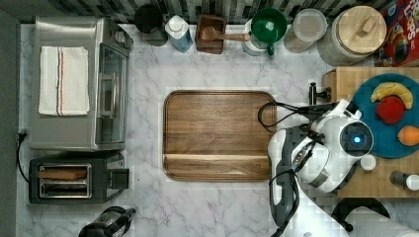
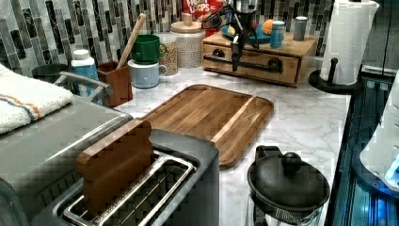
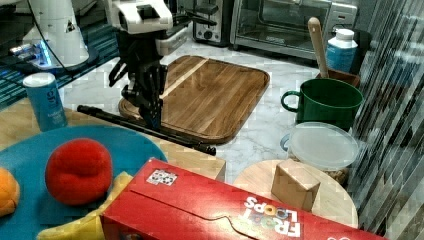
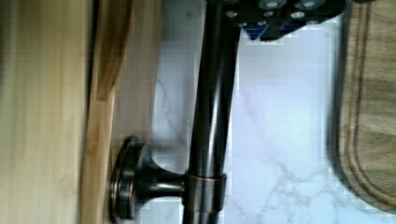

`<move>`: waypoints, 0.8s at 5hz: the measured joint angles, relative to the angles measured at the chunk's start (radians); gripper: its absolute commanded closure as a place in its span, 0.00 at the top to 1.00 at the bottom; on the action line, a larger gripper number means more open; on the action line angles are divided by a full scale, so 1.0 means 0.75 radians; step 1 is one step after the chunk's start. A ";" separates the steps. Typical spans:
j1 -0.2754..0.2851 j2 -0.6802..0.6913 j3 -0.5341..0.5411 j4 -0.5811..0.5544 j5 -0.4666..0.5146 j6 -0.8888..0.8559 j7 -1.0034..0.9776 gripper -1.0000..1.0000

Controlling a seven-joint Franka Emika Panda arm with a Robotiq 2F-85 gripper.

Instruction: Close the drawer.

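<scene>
The drawer (image 2: 254, 59) is a light-wood front under the butcher-block top, with a long black bar handle (image 2: 259, 67) across it. The front sits close against its box; the wrist view shows a thin dark gap beside the drawer front (image 4: 126, 84). My gripper (image 3: 152, 119) hangs straight down with its fingers shut, tips touching the handle (image 3: 165, 132) on the side toward the cutting board. In the wrist view the gripper (image 4: 273, 28) rests right beside the bar (image 4: 210, 116). In the top view the white arm (image 1: 341, 143) covers most of the handle.
A brown cutting board (image 1: 217, 136) lies just beyond the handle on the marble counter. The blue plate (image 1: 380, 143) with fruit sits on the block top. A paper towel roll (image 2: 348, 42), kettle (image 2: 287, 183), toaster (image 1: 69, 182) and mugs (image 1: 269, 24) ring the counter.
</scene>
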 measured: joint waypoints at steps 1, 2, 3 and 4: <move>0.003 0.016 0.002 0.021 -0.099 -0.007 -0.034 0.00; 0.024 0.022 0.002 0.023 -0.210 -0.004 -0.044 0.00; 0.035 0.042 0.002 0.044 -0.246 -0.013 -0.046 0.00; 0.036 0.067 0.004 0.081 -0.246 -0.051 -0.051 0.00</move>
